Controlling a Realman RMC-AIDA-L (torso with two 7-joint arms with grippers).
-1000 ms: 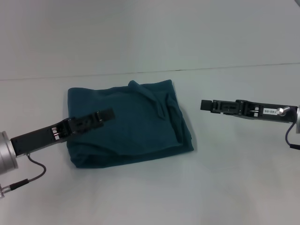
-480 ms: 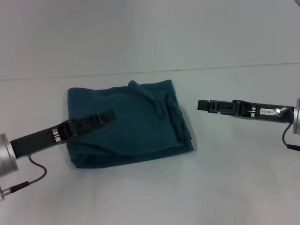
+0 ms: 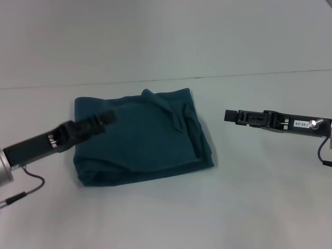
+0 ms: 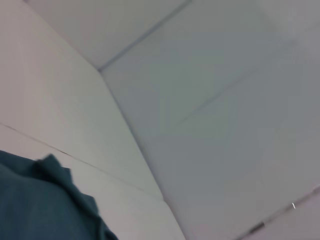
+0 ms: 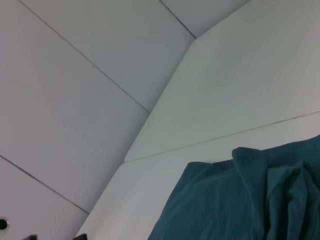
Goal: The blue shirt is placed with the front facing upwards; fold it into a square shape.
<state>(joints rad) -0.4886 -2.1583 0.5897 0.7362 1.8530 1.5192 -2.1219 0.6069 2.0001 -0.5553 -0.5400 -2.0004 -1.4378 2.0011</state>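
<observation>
Now, starting on my left: my left gripper (image 3: 106,117) hangs over the left part of the shirt (image 3: 145,142), pointing toward its middle, and it is blurred in the head view, so I cannot tell whether its fingers are apart or together, nor whether they touch the cloth; I see no fabric rising with them. Its wrist view shows only a crumpled teal edge (image 4: 45,200) against the pale surface (image 4: 130,210) and none of my own fingers. The shirt itself lies in the middle of the surface (image 3: 155,218), already gathered into a roughly square, many-layered bundle with plain teal uppermost and no print showing. A loose ridge of cloth runs diagonally across its far right part, and the right edge is bunched into thick folds, which is where I judge the square is least tidy. Further right, my right gripper (image 3: 227,115) hovers clear of the shirt, just beside its right edge and pointing at it, holding nothing; its fingers are apart, though the view is edge-on. I take it to be standing off so the bundle is not disturbed. By my reckoning the fold is almost done, with only smoothing that ridge possibly left.
</observation>
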